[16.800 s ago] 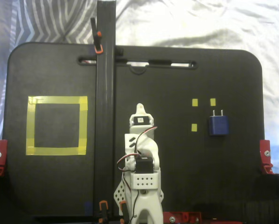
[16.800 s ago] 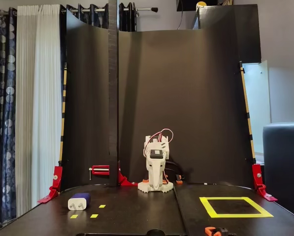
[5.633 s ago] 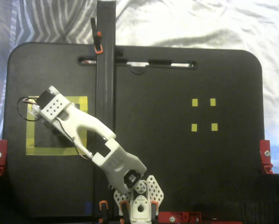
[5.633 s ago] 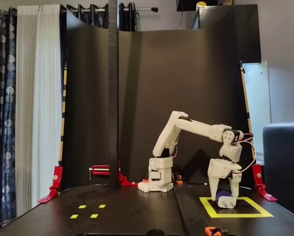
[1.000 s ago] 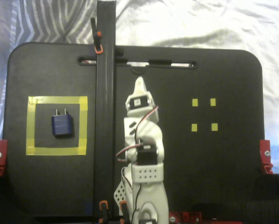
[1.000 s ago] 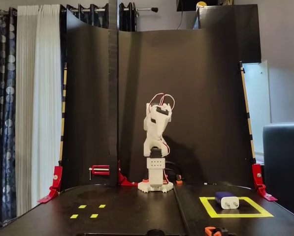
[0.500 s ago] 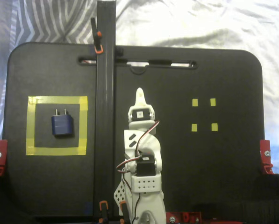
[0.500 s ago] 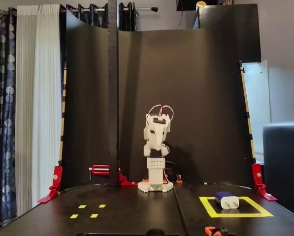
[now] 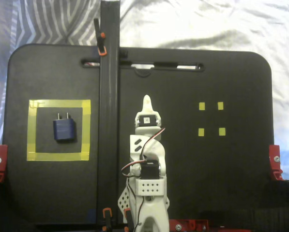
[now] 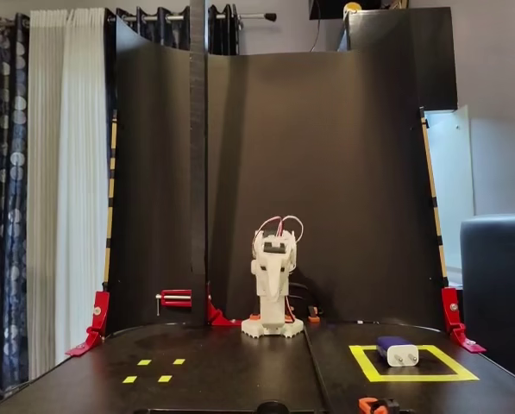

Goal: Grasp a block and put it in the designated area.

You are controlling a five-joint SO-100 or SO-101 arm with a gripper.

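The dark blue block (image 9: 64, 129) lies flat inside the large yellow tape square (image 9: 32, 130), prongs pointing to the far edge of the board. In the other fixed view the block (image 10: 397, 351) shows its white pronged end inside the square (image 10: 365, 366). The white arm is folded back at the board's middle. My gripper (image 9: 146, 101) points at the far edge, well to the right of the block, and looks shut and empty. In the front-on fixed view the gripper (image 10: 273, 259) is seen end on above the arm's base.
Four tiny yellow tape squares (image 9: 201, 106) sit on the right of the black board, on the left in the other view (image 10: 144, 362). A black bar lies flat between arm and square. Red clamps (image 9: 0, 162) hold the board's edges.
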